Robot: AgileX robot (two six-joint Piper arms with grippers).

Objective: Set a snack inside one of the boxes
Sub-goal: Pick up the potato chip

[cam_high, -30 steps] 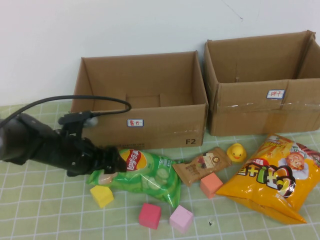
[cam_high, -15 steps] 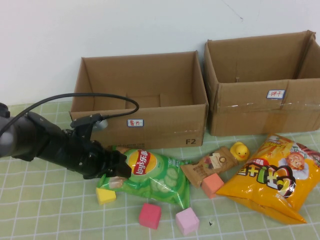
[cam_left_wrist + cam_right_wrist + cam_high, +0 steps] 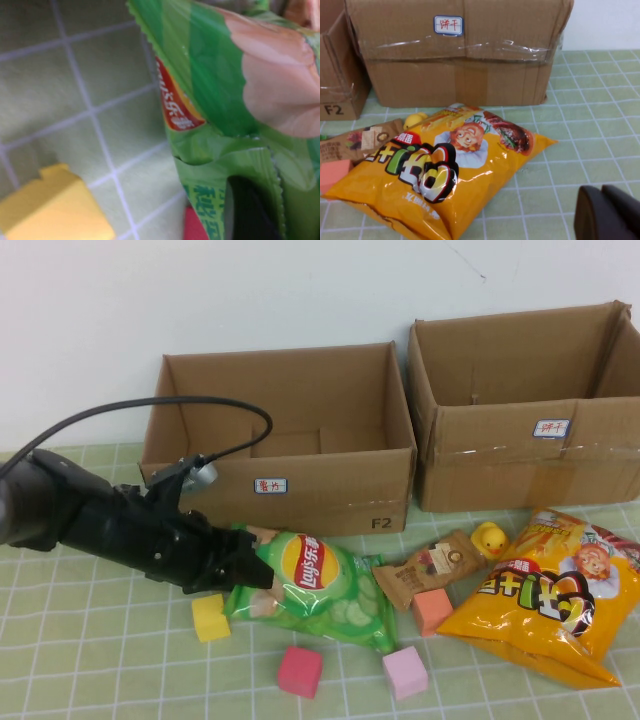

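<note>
I see my left pincer (image 3: 243, 573) low over the worktop (image 3: 90, 660), closing on the left edge of the green chip bag (image 3: 320, 585), which lies just before the left box (image 3: 285, 445), while my right pincer (image 3: 607, 214) sits closed beside the orange snack bag (image 3: 437, 172).

The room is bright, with soft, even light. Shadows are small and pale; the left box (image 3: 280, 440) is a bit darker inside. The tape on the right box (image 3: 460, 55) shines white. The orange chip bag (image 3: 445, 175) has little shiny spots. In the left wrist view the green chip bag (image 3: 225, 115) is very close and blurry. The high view looks a little fuzzy.
</note>
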